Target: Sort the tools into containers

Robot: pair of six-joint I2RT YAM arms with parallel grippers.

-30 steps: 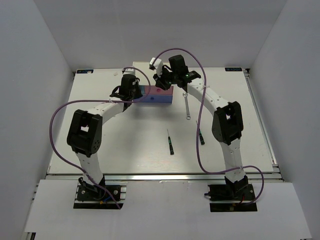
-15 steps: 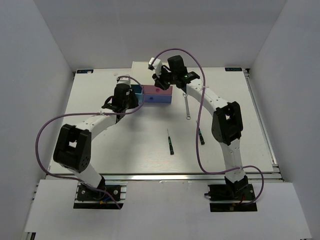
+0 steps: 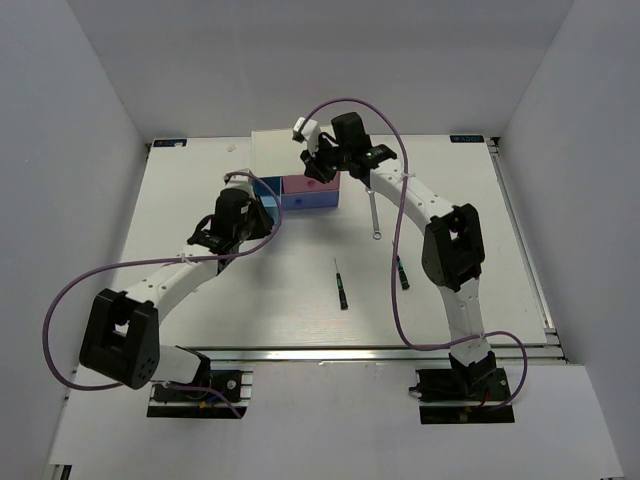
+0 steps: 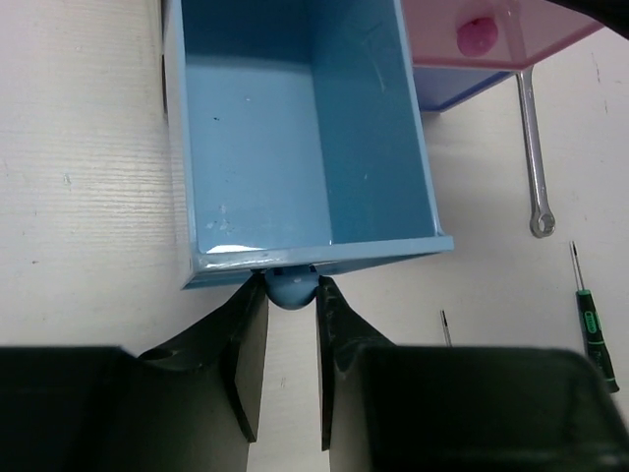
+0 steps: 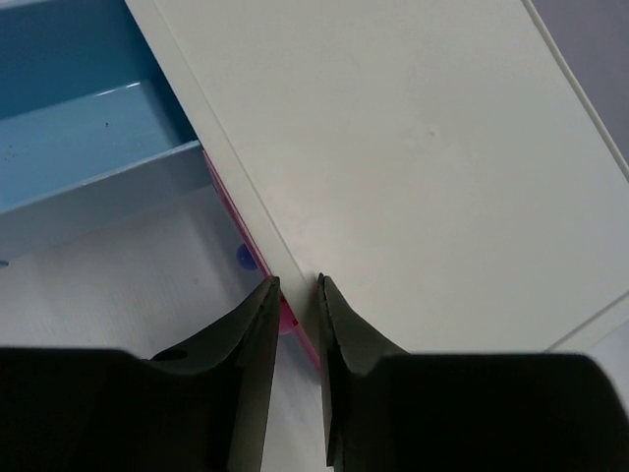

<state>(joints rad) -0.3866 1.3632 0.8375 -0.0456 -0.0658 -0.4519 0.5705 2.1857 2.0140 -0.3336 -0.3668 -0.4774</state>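
The left gripper (image 4: 292,300) clenches the knob (image 4: 292,288) of the open blue drawer (image 4: 295,147); the right gripper (image 5: 293,295) hangs at the pink front (image 5: 288,317), grip impossible to tell. A wrench (image 4: 533,147) lies nearby.

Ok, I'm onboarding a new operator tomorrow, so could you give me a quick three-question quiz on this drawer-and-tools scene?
1. True or false: the light blue drawer is open and holds a tool.
2. What is the left claw shut on? A) a screwdriver handle B) the light blue drawer's knob C) the pink drawer's knob
3. Which tool lies nearest the cabinet?
Key: 1 false, it is open but empty. 2 B. 3 the wrench.
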